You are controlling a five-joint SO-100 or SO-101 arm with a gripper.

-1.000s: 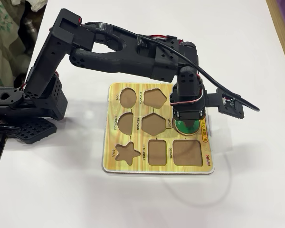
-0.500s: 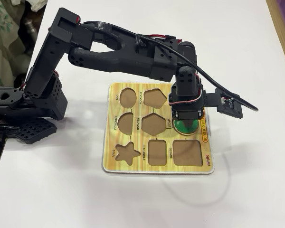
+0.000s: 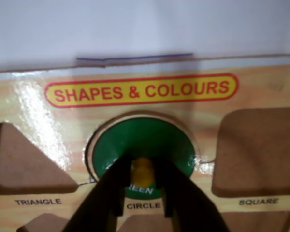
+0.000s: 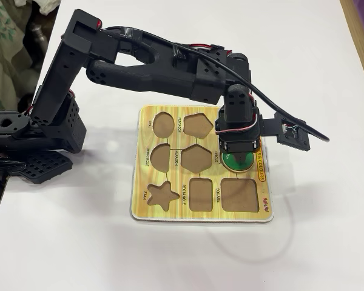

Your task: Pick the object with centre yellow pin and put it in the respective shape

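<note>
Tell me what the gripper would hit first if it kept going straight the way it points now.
The gripper points down at the board, fingers flanking the yellow knob. It would likely meet the green disc in the circle cutout at once; any gap is unclear.

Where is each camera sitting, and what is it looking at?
Wrist view: rides on the arm, looking closely down at the flat green round disc in the yellow wooden puzzle board; only the black end effector shows, its fingers on either side of the yellow knob.
Fixed view: stands high above the white table, looking down; the whole black arm shows.
Both show the disc in the circle cutout.
</note>
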